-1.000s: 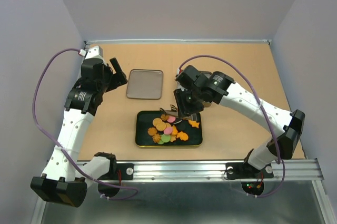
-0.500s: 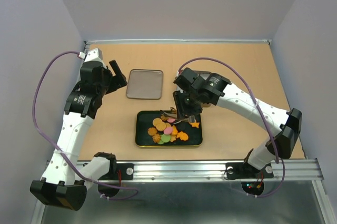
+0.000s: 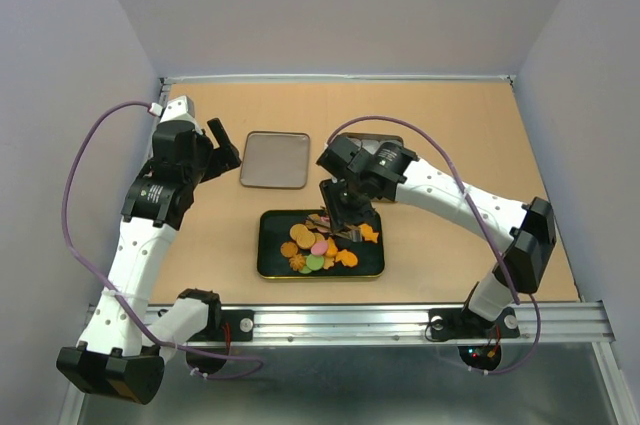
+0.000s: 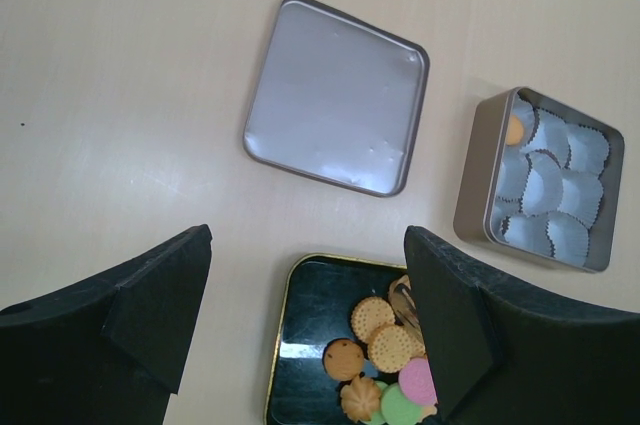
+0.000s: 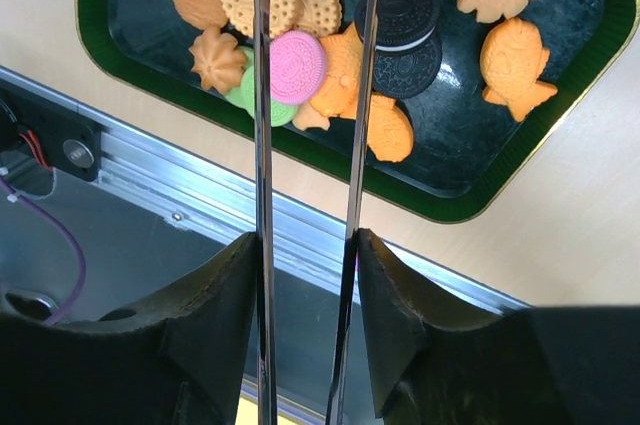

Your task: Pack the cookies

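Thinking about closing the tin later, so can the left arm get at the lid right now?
Probably yes. The left pincer hangs open close beside the lid, which lies flat and bare on the table. The right arm holds tongs over the cookie tray, clear of that path.

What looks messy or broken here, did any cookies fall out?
Nothing looks broken or spilled. The cookies lie in a jumbled heap, some overlapping, but all inside the black tray. The lid lies flat on the table, apart from the tin, whose paper cups look empty except one with an orange cookie.
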Robot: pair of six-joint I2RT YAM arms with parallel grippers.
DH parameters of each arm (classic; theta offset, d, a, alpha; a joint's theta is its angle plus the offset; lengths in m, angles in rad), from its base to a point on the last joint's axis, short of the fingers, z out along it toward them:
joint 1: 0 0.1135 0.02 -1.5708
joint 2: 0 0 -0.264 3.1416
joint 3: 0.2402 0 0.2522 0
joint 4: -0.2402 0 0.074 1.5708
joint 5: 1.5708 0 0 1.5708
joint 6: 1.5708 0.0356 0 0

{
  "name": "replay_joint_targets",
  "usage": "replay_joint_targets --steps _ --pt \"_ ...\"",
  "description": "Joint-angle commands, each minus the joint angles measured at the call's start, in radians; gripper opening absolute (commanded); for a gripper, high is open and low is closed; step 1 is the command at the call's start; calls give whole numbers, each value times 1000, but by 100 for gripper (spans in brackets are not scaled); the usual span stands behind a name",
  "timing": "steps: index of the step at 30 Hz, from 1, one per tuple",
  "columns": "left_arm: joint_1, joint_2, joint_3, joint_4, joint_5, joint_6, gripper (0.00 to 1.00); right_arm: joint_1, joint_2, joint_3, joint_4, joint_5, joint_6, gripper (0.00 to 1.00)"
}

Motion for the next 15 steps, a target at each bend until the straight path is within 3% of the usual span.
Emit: replay_joint_targets --steps 1,15 --pt "-4 -17 -10 30 -21 26 89 11 35 39 51 7 5 48" --pt "-4 -35 -64 60 -12 25 89 48 127 107 45 18 24 46"
